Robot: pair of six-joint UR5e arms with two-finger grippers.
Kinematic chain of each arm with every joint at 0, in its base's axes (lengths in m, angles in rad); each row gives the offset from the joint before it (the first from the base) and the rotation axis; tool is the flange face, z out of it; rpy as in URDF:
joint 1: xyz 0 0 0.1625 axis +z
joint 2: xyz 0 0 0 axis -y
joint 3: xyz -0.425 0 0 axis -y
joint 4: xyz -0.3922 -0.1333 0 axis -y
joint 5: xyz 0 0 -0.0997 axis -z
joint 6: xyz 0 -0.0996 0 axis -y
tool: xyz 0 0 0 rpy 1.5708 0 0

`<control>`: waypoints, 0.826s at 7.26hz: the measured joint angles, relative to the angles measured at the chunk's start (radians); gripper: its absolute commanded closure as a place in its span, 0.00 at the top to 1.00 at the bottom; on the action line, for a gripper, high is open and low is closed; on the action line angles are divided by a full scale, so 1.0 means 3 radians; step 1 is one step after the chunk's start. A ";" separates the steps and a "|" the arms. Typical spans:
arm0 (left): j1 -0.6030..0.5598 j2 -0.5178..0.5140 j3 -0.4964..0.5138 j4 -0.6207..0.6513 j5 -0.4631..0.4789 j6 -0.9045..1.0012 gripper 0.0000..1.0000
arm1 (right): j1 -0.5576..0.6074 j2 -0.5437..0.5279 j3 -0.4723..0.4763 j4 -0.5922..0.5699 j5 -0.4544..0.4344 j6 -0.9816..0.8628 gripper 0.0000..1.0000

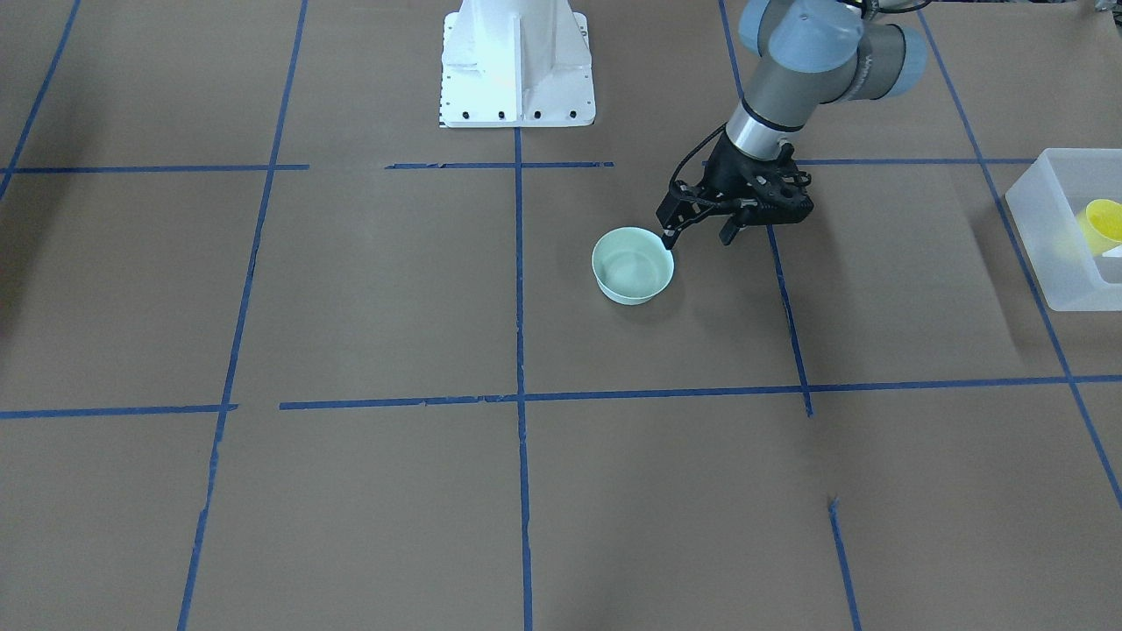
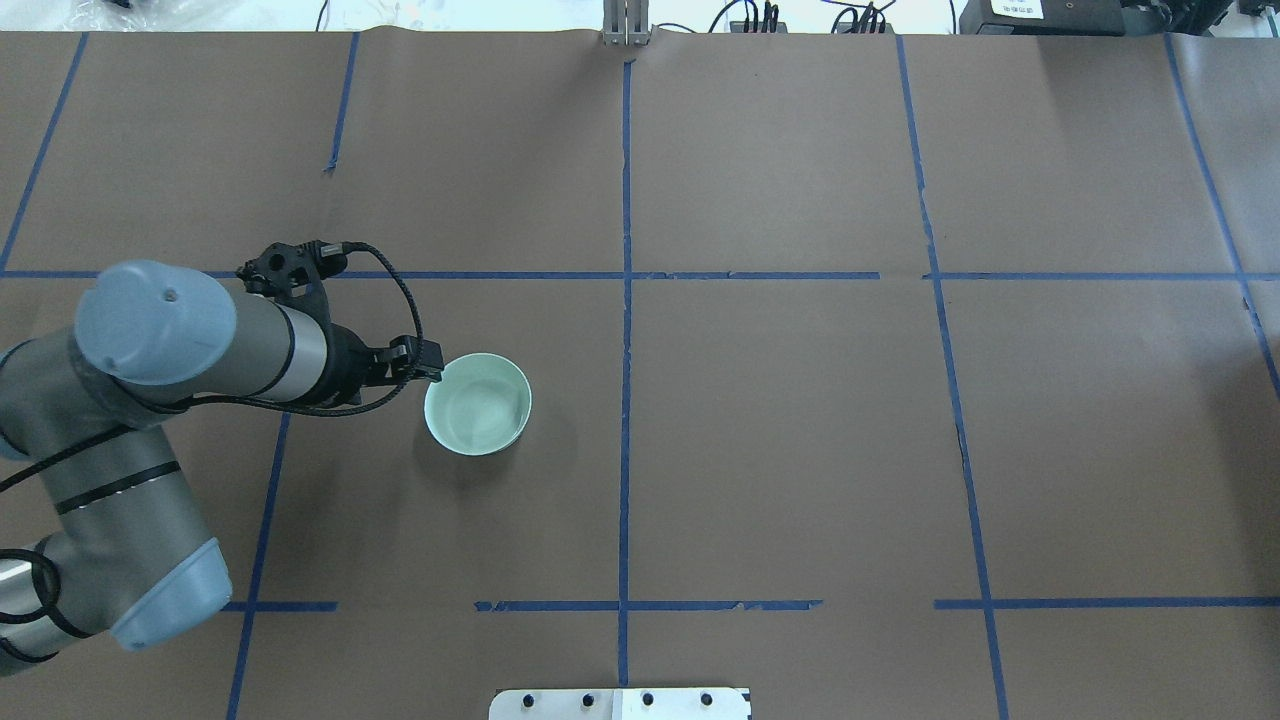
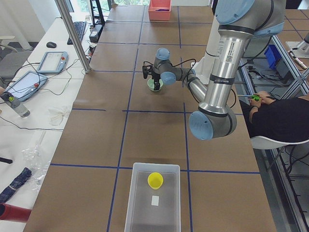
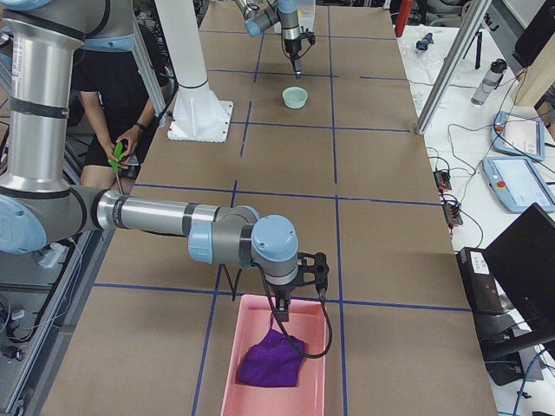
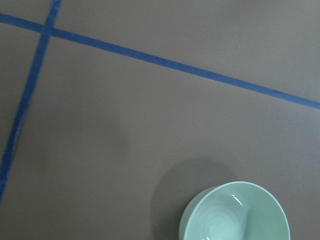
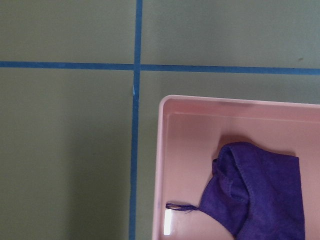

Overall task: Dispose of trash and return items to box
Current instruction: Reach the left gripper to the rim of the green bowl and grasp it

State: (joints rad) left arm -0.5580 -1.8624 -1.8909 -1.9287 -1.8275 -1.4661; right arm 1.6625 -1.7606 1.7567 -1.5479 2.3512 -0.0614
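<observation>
The pale mint-green bowl (image 1: pixel 633 265) stands upright on the brown table, empty; it also shows in the overhead view (image 2: pixel 478 403) and the left wrist view (image 5: pixel 235 212). My left gripper (image 1: pixel 699 237) is open just beside the bowl, on the box's side of it, with one fingertip (image 2: pixel 433 374) at the rim. The yellow cup (image 1: pixel 1103 219) lies inside the translucent white box (image 1: pixel 1052 263) at the table's end. In the exterior left view the cup (image 3: pixel 155 180) sits in the box (image 3: pixel 140 212). My right gripper (image 4: pixel 303 270) hangs over a pink bin; I cannot tell whether it is open.
The pink bin (image 4: pixel 251 364) holds a purple cloth (image 4: pixel 270 364), which also shows in the right wrist view (image 6: pixel 260 190). The white robot base (image 1: pixel 517 70) stands at the table's robot side. A small white slip (image 3: pixel 155 200) lies in the box. Blue tape lines cross the table.
</observation>
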 measured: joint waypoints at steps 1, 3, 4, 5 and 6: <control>0.0125 -0.0086 0.0095 0.0033 0.0106 -0.0101 0.92 | -0.0087 -0.0001 0.0174 -0.0167 0.0023 0.0122 1.00; 0.0266 -0.0136 0.0228 0.0038 0.0179 -0.0186 0.74 | -0.0264 -0.0001 0.0401 -0.0351 0.0056 0.0347 1.00; 0.0286 -0.0139 0.0272 0.0035 0.0184 -0.0193 0.54 | -0.0344 -0.0001 0.0459 -0.0377 0.0064 0.0498 1.00; 0.0292 -0.0145 0.0287 0.0033 0.0184 -0.0195 0.20 | -0.0415 0.0002 0.0519 -0.0375 0.0064 0.0727 1.00; 0.0294 -0.0157 0.0289 0.0033 0.0180 -0.0195 0.00 | -0.0465 0.0003 0.0580 -0.0363 0.0061 0.0912 1.00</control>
State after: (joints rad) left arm -0.4700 -1.9096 -1.8041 -1.9189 -1.7735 -1.5247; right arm 1.5230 -1.7597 1.9306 -1.6566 2.3694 0.2121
